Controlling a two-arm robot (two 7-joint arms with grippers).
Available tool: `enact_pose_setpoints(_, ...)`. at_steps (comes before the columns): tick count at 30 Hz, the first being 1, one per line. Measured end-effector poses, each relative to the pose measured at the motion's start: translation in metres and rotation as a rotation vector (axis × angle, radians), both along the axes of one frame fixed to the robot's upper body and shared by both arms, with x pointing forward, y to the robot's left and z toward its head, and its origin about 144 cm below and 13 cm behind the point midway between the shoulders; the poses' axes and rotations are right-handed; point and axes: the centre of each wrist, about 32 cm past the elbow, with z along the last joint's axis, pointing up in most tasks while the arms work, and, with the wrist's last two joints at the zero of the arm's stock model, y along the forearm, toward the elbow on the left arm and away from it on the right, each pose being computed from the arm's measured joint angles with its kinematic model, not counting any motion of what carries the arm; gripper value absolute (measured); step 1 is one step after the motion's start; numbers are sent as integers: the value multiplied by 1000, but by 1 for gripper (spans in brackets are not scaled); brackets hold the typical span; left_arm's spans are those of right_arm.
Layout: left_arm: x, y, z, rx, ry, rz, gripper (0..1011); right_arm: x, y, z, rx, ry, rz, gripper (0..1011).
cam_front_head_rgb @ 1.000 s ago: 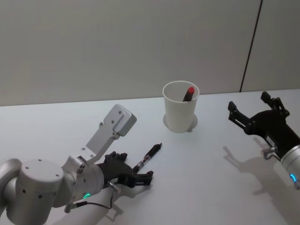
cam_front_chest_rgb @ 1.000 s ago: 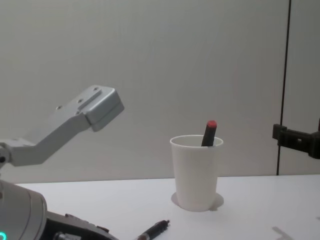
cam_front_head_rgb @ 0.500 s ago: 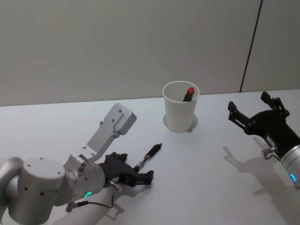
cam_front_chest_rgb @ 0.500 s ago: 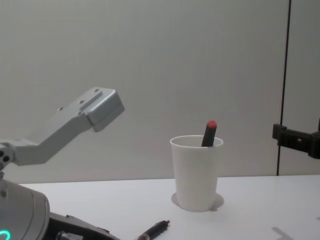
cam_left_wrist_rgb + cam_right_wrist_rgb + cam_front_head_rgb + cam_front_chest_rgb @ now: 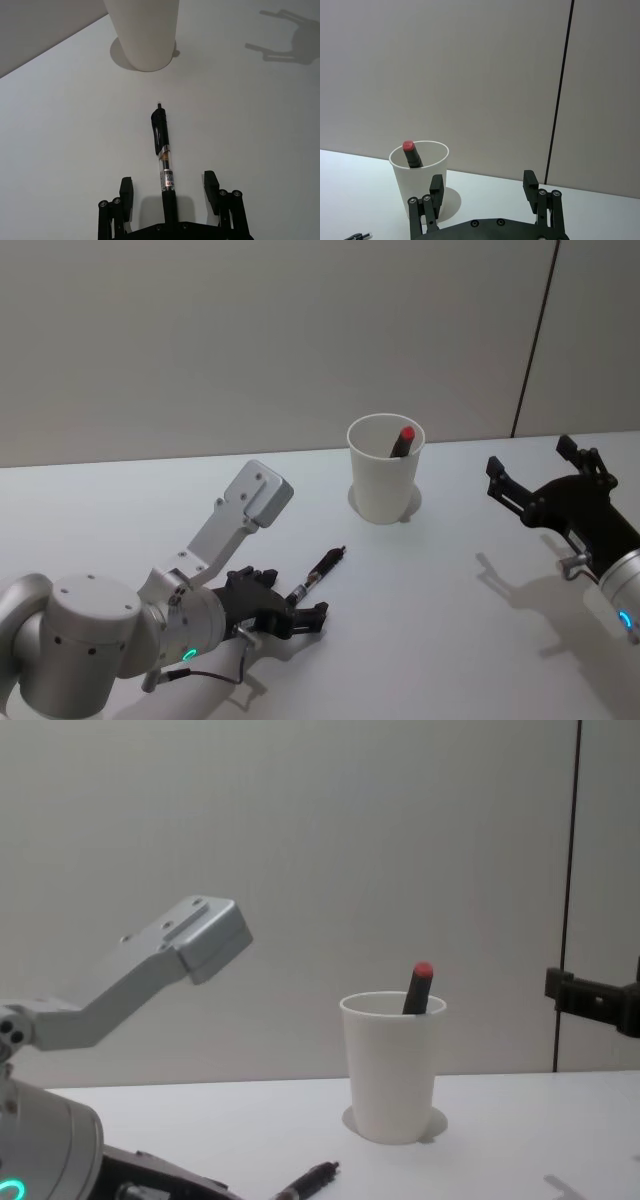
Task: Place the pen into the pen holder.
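While the left gripper [image 5: 168,180] sits low on the table [image 5: 450,570] with its jaws spread wide, the pen [image 5: 162,150] lies flat with its rear end between them, ungripped. I judge this the grasp step: the fingers must close on the barrel. Beyond stands the pen holder [image 5: 385,485], holding 1 red-capped marker [image 5: 403,438]. The right gripper [image 5: 533,458] hovers open, well apart.

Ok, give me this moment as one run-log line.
stage: pre-grasp | left gripper: open, fingers straddling pen on table | pen holder: upright, red-capped marker inside | right gripper: open, idle at right
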Motion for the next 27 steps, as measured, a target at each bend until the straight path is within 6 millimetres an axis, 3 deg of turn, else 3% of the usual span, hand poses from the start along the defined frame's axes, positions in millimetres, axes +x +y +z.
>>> enact_pose_setpoints(25, 0, 1, -1, -15, 1, 7, 722, 0, 0, 0, 0, 0, 0, 1001)
enact_pose_setpoints(27, 0, 1, -1, -19, 0, 11, 639, 0, 0, 0, 0, 0, 0, 1001)
